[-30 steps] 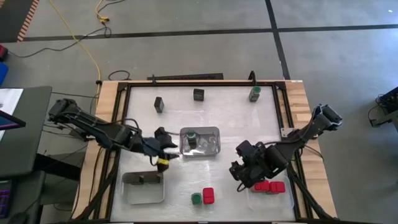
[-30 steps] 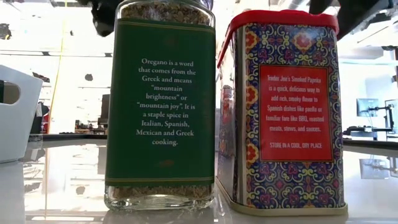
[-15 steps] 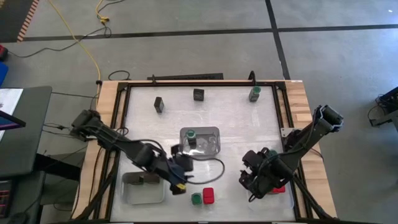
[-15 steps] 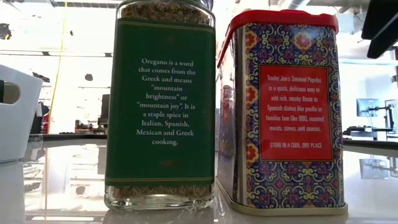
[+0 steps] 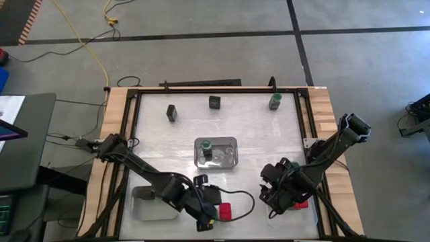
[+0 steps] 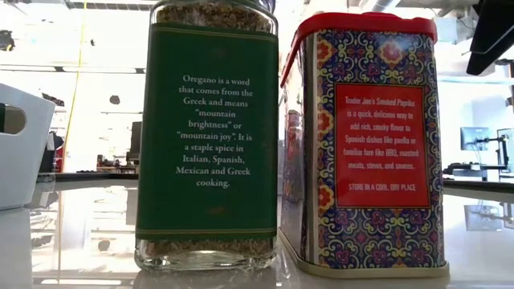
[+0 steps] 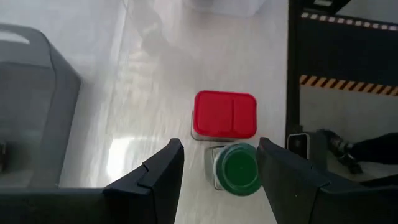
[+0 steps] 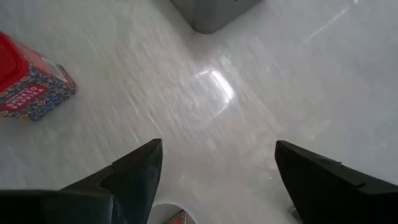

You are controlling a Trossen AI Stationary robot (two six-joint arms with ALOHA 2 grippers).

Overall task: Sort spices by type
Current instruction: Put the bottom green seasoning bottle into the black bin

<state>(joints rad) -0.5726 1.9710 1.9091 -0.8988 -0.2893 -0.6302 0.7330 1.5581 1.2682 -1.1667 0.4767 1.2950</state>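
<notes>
Green lid: the square oregano jar sits on the white table right between the partly open fingers of the left gripper, so it looks like the chosen pick
Left gripper: over the near edge of the table, fingers partly open and holding nothing, straddling the jar from above, presumably to close on its sides
Red tin: the paprika tin stands just beyond the left gripper's fingertips, touching or nearly touching the jar; its closeness leaves little room for the finger on that side
Right gripper: off to the right side of the table, fingers apart and empty, hovering above bare tabletop with the same paprika tin off to one side of it and a sliver of red just under it
Red group: more red tins lie partly hidden beneath the right arm, apparently the gathering spot for that kind
Centre tray: the metal tray lies well ahead of the left gripper and already holds a green-lidded jar, so the oregano likely belongs there
Near tray: a grey tray sits just beside the left arm
Far row: two dark containers and one green-lidded jar stand well apart along the far edge, not yet sorted
</notes>
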